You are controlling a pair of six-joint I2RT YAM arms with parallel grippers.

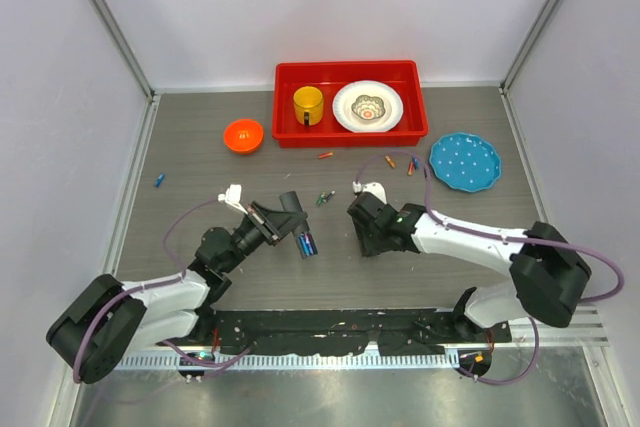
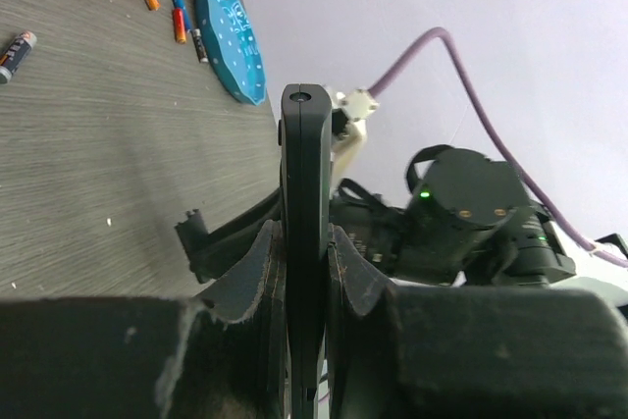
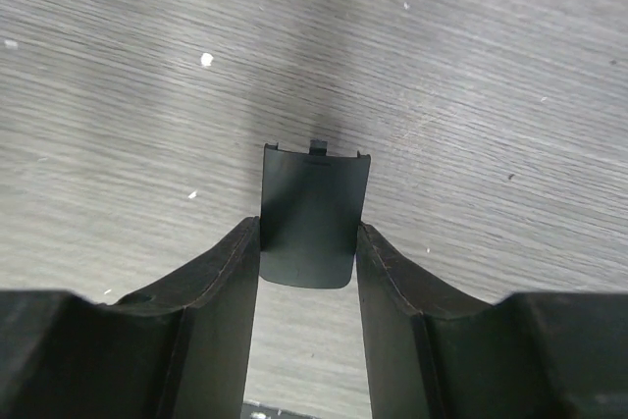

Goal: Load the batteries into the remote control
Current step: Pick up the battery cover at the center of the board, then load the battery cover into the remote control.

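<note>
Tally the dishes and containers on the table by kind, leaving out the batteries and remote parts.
Plates: 2 (blue plate, white plate)
Bowls: 1 (orange bowl)
Mugs: 1 (yellow mug)
Trays: 1 (red tray, holding the mug and the white plate)
Total: 5

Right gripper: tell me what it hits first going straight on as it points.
The right gripper, closed on a black battery cover, points at the table. The cover's tabbed edge would likely meet bare table first; nothing else shows in that line.
</note>
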